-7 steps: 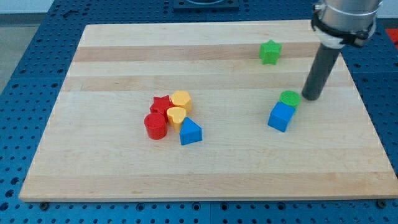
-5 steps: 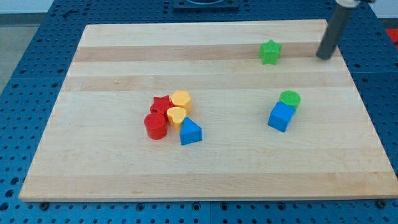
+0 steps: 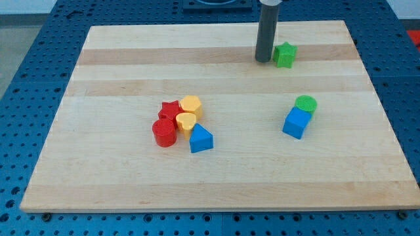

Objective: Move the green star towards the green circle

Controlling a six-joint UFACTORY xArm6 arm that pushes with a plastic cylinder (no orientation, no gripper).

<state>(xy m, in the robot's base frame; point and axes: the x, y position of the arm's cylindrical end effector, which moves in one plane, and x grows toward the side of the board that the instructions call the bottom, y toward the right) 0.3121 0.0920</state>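
The green star (image 3: pixel 285 55) lies near the top right of the wooden board (image 3: pixel 118 183). The green circle (image 3: pixel 306 103) sits lower and a little to the right of it, touching a blue cube (image 3: pixel 296 122) just below it. My tip (image 3: pixel 263 60) is down on the board just left of the green star, very close to it or touching its left side. The rod rises straight up out of the view's top.
A cluster sits left of the board's centre: a red star (image 3: pixel 170 109), a yellow hexagon (image 3: pixel 191 105), a yellow heart (image 3: pixel 186 122), a red cylinder (image 3: pixel 164 132) and a blue triangle (image 3: pixel 201 139).
My tip has gone from right of the green circle up to the board's top right, then left past the green star to its left side. No block has visibly moved.
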